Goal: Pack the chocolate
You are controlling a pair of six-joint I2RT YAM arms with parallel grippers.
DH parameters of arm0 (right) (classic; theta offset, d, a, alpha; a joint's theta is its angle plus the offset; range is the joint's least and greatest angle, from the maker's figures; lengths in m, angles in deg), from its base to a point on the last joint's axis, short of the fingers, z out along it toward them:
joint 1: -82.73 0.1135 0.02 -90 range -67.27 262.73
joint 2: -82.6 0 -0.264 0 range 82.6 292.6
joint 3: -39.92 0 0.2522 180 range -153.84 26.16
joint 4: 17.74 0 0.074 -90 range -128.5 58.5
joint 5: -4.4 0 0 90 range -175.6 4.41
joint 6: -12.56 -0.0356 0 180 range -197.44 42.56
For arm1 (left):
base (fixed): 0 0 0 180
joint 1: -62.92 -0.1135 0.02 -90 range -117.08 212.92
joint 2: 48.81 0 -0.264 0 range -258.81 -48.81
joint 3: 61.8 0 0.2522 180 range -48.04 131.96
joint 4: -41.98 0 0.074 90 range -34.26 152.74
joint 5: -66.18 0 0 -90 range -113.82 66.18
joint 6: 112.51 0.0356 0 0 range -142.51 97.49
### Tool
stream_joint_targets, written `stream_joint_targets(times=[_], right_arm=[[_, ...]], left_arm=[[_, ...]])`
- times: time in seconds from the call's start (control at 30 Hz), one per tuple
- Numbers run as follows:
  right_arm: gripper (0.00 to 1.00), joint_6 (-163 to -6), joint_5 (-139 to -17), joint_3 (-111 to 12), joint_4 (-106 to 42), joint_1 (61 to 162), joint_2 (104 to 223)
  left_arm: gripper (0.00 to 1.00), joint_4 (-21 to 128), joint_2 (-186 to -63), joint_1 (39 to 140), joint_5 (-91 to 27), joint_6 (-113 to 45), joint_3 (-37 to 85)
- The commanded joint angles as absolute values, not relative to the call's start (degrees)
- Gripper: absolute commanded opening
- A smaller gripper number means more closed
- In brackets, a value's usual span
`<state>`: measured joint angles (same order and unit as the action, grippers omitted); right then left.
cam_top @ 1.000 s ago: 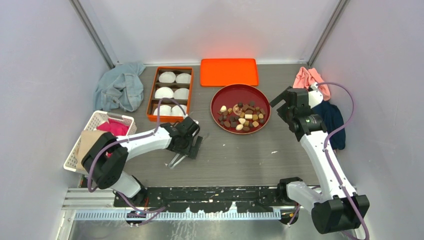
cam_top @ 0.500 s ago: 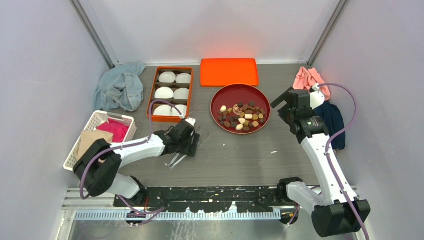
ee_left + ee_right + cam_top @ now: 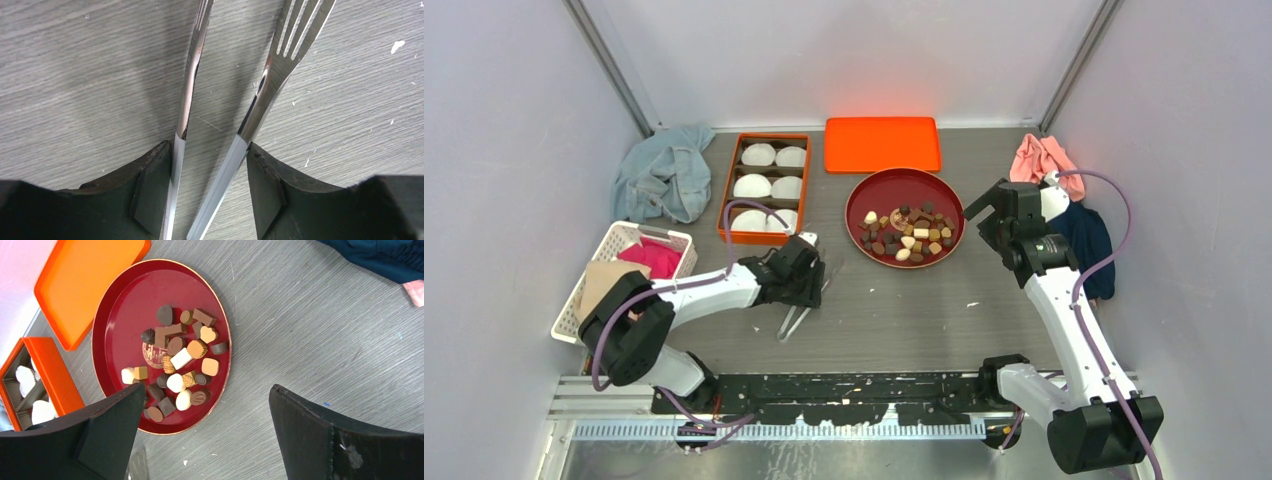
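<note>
polished metal tongs, glossy red plate

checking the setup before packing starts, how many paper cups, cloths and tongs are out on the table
paper cups: 6
cloths: 4
tongs: 1
total: 11

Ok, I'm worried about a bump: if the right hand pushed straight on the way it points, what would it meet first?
Most likely the red plate holding the chocolate, which lies directly ahead of the open right hand; its height above the table is unclear.
</note>
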<state>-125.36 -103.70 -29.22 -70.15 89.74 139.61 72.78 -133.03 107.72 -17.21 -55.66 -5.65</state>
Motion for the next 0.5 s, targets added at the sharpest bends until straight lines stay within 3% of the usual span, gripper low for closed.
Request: stream_joint_targets(times=[0.0, 0.13, 0.3, 0.47], right_arm=[[1.0, -125.98, -103.44, -29.56, -67.88, 89.75, 139.55], [1.0, -125.91, -103.18, -29.66, -67.79, 89.76, 139.39], [1.0, -125.7, -102.72, -29.68, -67.88, 89.76, 139.5], [1.0, -125.63, -102.16, -29.5, -68.09, 89.68, 138.71]], left_arm=[[0.56, 74.6, -131.93, 108.19, -16.8, -59.82, -3.76], [0.58, 76.72, -128.77, 108.14, -7.11, -60.42, -5.02], [0.86, 78.36, -128.84, 108.12, -8.74, -56.25, -5.07], [0.92, 79.06, -130.29, 108.19, -14.09, -53.42, -5.91]])
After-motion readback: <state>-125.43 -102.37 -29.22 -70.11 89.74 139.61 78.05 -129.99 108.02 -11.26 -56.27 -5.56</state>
